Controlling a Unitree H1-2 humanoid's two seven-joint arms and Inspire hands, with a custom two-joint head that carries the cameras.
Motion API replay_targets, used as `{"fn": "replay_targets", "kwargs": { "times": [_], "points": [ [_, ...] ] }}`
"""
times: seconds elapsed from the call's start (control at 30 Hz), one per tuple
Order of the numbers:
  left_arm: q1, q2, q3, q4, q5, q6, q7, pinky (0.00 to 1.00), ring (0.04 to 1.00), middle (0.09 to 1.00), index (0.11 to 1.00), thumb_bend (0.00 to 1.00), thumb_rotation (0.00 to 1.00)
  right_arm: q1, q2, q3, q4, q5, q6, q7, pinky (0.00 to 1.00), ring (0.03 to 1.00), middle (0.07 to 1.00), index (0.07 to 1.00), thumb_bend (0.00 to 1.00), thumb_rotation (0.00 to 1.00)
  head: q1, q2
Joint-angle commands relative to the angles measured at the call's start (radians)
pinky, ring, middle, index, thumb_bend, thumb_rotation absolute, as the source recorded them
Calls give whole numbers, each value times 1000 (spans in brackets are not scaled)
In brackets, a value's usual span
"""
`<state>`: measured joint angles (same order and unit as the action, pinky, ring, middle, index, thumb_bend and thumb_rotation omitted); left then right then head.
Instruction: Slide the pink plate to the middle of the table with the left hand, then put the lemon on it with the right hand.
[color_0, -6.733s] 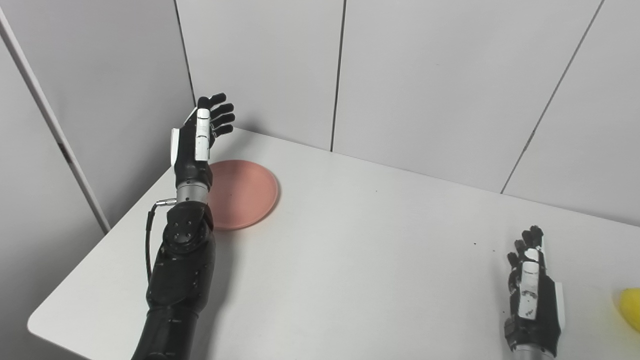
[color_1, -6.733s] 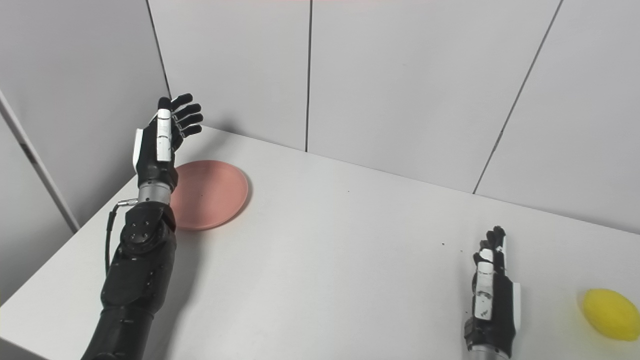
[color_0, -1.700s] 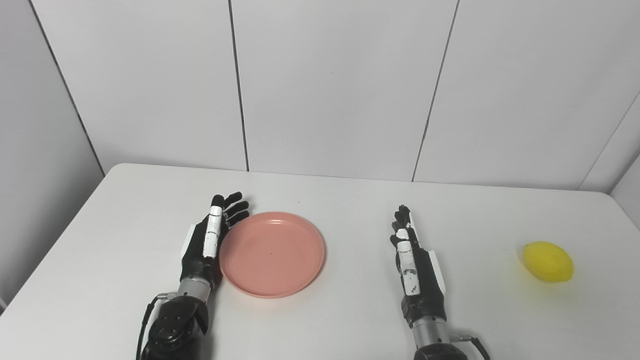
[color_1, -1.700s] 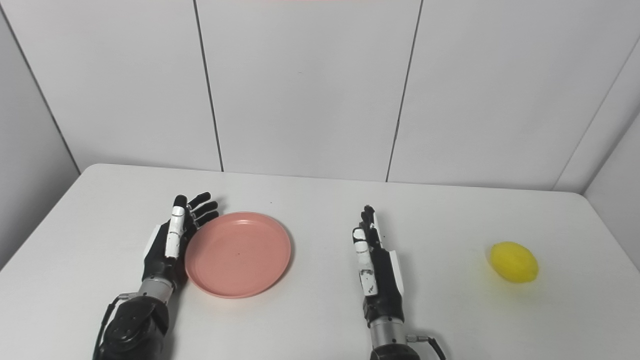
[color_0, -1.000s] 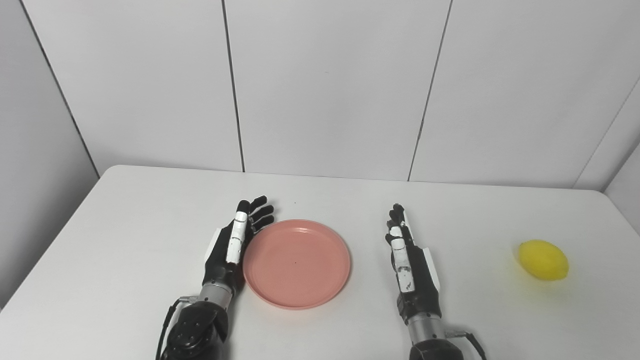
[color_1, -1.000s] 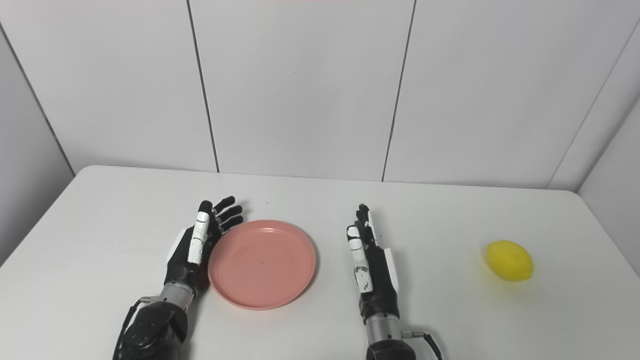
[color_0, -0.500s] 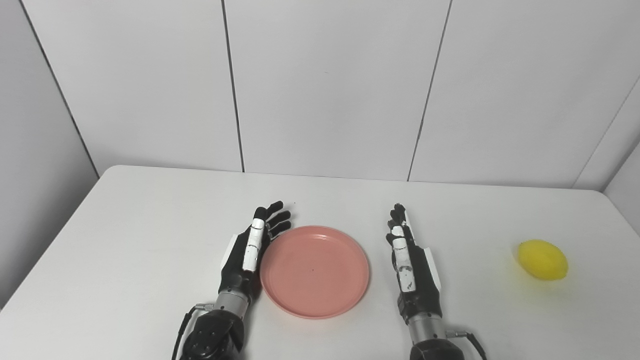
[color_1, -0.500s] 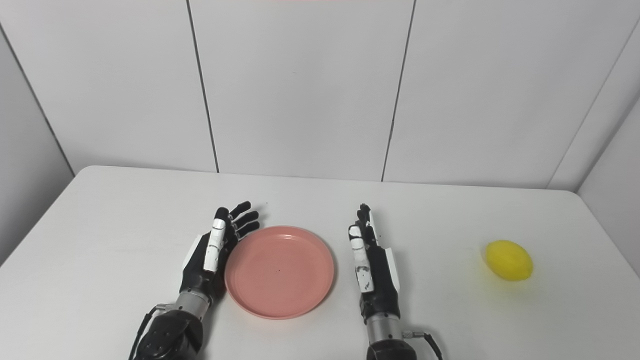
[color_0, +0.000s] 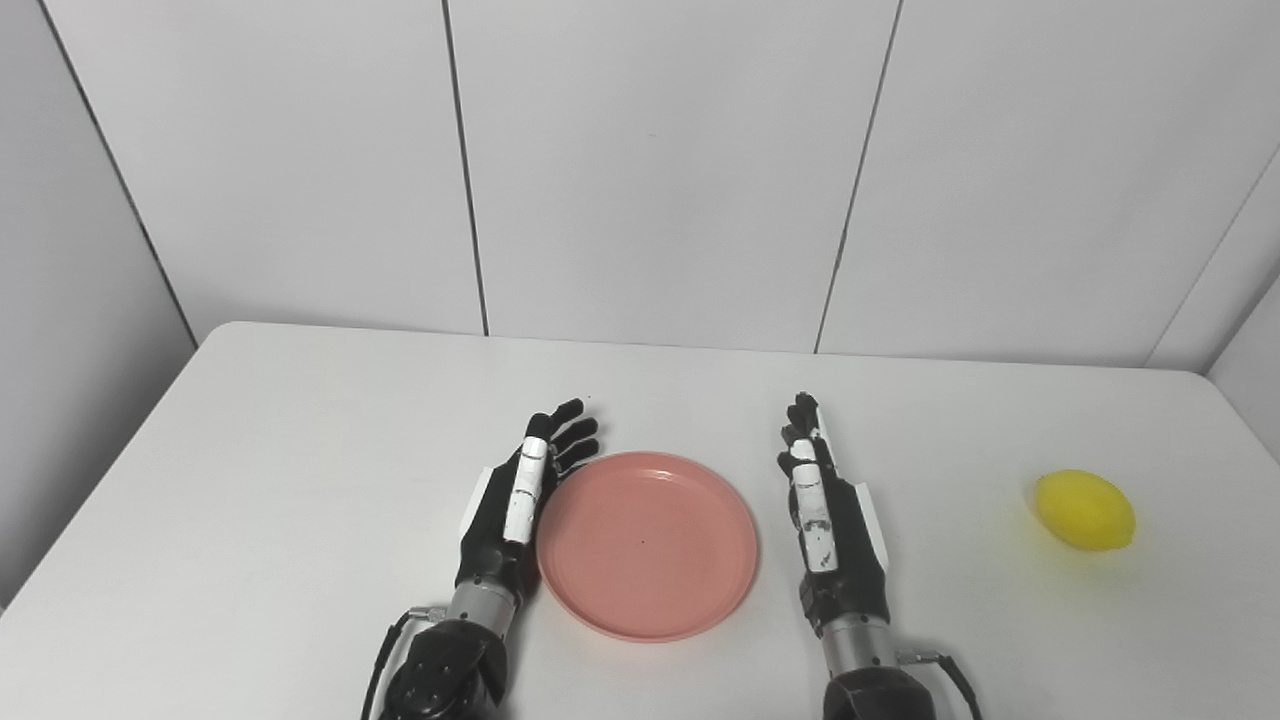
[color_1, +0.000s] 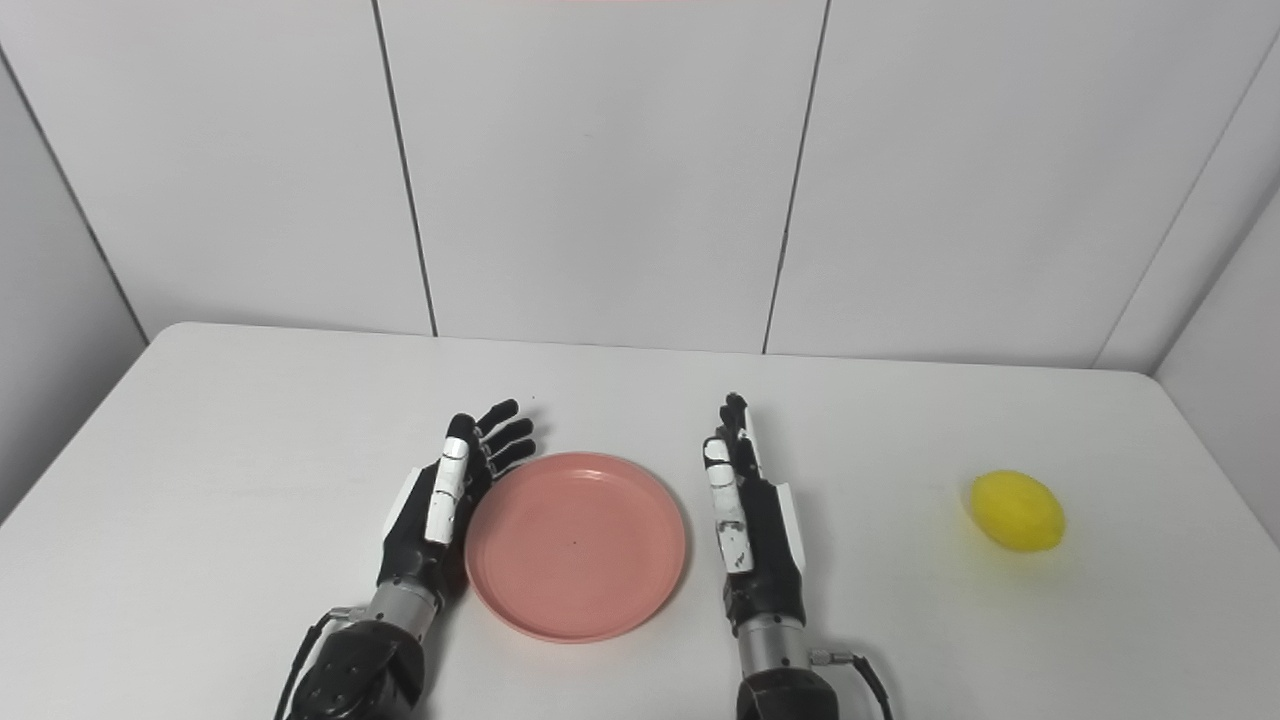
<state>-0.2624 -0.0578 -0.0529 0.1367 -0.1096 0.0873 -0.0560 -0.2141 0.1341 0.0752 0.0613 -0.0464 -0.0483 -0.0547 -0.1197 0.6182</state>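
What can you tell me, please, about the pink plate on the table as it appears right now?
The pink plate is round and shallow with a low raised rim, matte, plastic-looking, and empty. It lies flat on the white table near its middle, toward the near edge. The left hand stands on edge, open, against its left rim; the right hand, also open, stands just off its right rim, apparently not touching. The lemon lies far to its right.

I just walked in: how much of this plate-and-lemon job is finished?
The round pink plate sits near the middle of the white table, the left hand open against its edge. The right hand waits open beside it. The yellow lemon lies far right, untouched.
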Motion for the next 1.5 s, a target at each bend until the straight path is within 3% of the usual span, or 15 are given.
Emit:
{"fn": "replay_targets", "kwargs": {
  "times": [0.0, 0.3, 0.53, 0.63, 0.83, 0.97, 1.07, 1.23, 1.3, 1.33, 1.47],
  "points": [
    [-1, -7, -17, -19, 12, 5, -16, 854, 874, 869, 863, 680, 1000, -26, 8, 2, -31, 2, -5, 2, 1000, 1000, 1000, 1000, 709, 1000, -1, 1],
    [7, 1, -45, -29, 40, 9, -10, 861, 886, 885, 887, 678, 1000, -22, 8, 0, -36, 12, 0, 7, 1000, 1000, 1000, 1000, 711, 1000, 1, 3],
    [8, 22, -54, -1, 114, -54, 9, 890, 914, 920, 913, 690, 1000, -21, 4, -1, -30, 11, -7, 5, 1000, 1000, 1000, 1000, 713, 1000, 1, -1],
    [10, 23, -51, 10, 172, -87, 48, 871, 901, 909, 897, 671, 1000, -21, 4, -2, -30, 13, -10, 5, 1000, 1000, 1000, 1000, 715, 1000, 1, -1],
    [17, 25, -50, 12, 230, -89, 71, 917, 925, 936, 919, 660, 1000, -17, -3, -8, -50, -5, -14, -6, 1000, 1000, 1000, 1000, 716, 1000, 1, -1],
    [19, 17, -46, 19, 239, -100, 74, 934, 933, 946, 932, 663, 1000, -17, -4, -30, -66, -36, -24, -39, 1000, 1000, 1000, 996, 726, 1000, -27, -5],
    [17, 18, -50, 27, 245, -90, 68, 958, 947, 962, 954, 670, 1000, -16, 2, -63, -81, -44, -61, -82, 1000, 983, 961, 949, 734, 944, -34, -5],
    [13, 6, -41, 50, 248, -103, 79, 954, 943, 968, 961, 689, 1000, -17, -75, -76, -151, -186, -52, -123, 1000, 997, 975, 962, 752, 998, -50, -7],
    [10, 3, -34, 62, 241, -117, 80, 956, 942, 968, 960, 693, 1000, -18, -108, -85, -170, -249, -55, -149, 998, 988, 972, 963, 693, 1000, -50, -7],
    [7, 3, -31, 71, 236, -124, 76, 957, 942, 969, 960, 693, 1000, -19, -132, -99, -181, -278, -48, -163, 996, 985, 973, 965, 663, 1000, -84, -11],
    [3, 2, -27, 86, 244, -129, 86, 950, 938, 961, 955, 680, 1000, -16, -181, -133, -204, -327, -17, -186, 952, 961, 956, 954, 649, 997, -101, -15]
  ]
}}
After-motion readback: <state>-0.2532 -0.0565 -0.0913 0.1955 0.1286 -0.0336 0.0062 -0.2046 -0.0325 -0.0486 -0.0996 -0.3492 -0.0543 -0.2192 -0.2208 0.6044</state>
